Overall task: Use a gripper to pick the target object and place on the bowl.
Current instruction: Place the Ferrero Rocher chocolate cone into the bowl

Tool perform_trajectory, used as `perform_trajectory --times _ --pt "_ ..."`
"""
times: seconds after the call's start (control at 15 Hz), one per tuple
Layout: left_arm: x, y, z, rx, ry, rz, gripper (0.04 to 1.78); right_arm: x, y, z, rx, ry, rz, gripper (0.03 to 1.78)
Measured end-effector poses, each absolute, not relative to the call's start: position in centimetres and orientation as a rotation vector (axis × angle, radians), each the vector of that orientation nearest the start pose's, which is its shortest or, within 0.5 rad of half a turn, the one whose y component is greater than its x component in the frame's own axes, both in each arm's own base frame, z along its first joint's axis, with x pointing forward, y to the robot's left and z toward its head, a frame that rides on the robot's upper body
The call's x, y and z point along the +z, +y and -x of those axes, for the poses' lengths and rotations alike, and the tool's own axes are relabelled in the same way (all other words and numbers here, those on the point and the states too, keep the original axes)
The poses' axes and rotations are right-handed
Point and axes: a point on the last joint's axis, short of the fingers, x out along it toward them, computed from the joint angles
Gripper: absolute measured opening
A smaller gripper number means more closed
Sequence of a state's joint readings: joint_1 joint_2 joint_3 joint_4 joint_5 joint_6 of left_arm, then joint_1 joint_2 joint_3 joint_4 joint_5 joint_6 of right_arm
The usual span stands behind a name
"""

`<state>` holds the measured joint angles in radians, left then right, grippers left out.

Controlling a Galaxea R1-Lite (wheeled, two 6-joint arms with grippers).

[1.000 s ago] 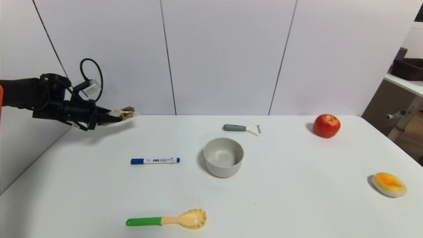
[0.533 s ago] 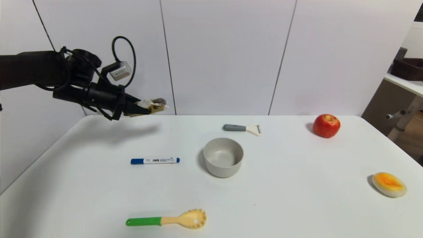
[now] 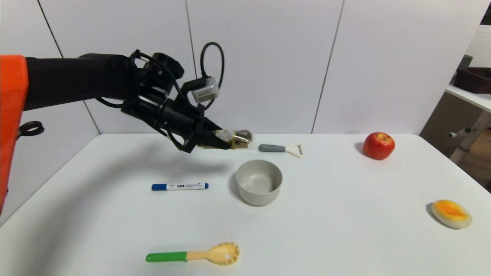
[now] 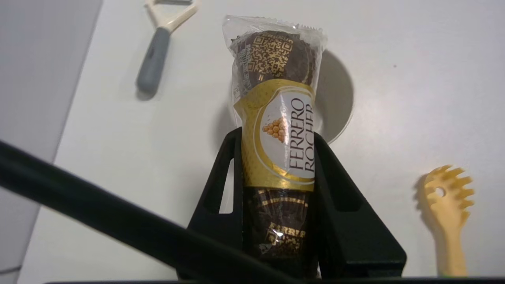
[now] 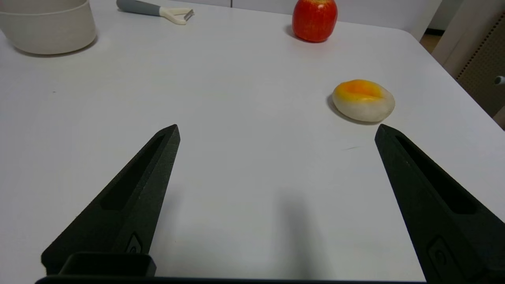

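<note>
My left gripper (image 3: pixel 226 142) is shut on the clear chocolate packet (image 3: pixel 237 138) with a gold label and holds it in the air above the light grey bowl's left side. In the left wrist view the packet (image 4: pixel 276 118) stands between the black fingers (image 4: pixel 221 185), and part of the bowl (image 4: pixel 335 102) shows behind it. My right gripper (image 5: pixel 276 134) is open and empty above the table's front right; it does not show in the head view. The bowl (image 5: pixel 47 23) also shows in the right wrist view.
A blue-capped white marker (image 3: pixel 179 186) lies left of the bowl. A grey-handled peeler (image 3: pixel 280 148) lies behind it. A pasta spoon with green handle (image 3: pixel 193 255) lies at the front. A red apple (image 3: pixel 379 145) and an orange-topped bun (image 3: pixel 451 214) are on the right.
My left arm has swung from the table's far left corner to the right with the packet in it, to just above the bowl's left side.
</note>
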<state>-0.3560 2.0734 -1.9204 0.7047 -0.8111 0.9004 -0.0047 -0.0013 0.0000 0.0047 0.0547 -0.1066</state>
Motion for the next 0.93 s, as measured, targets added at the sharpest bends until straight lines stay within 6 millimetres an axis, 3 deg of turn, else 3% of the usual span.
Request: perform_trajectory --times 0.2,0.47,0.93 --pt "22.5 -18.9 -35.2 -1.456 0.353 -0.577 0.49 7.5 0.1 2.3 0.050 0.001 0.106 1.71" --pt "20.3 -21.8 -34.9 -1.479 0.416 -0.630 0.49 7.5 0.1 2.3 0.050 0.000 0.106 1.71" --pt "18.5 -22.3 -35.5 -1.437 0.495 -0.675 0.49 7.5 0.1 2.3 0.050 0.001 0.106 1.71"
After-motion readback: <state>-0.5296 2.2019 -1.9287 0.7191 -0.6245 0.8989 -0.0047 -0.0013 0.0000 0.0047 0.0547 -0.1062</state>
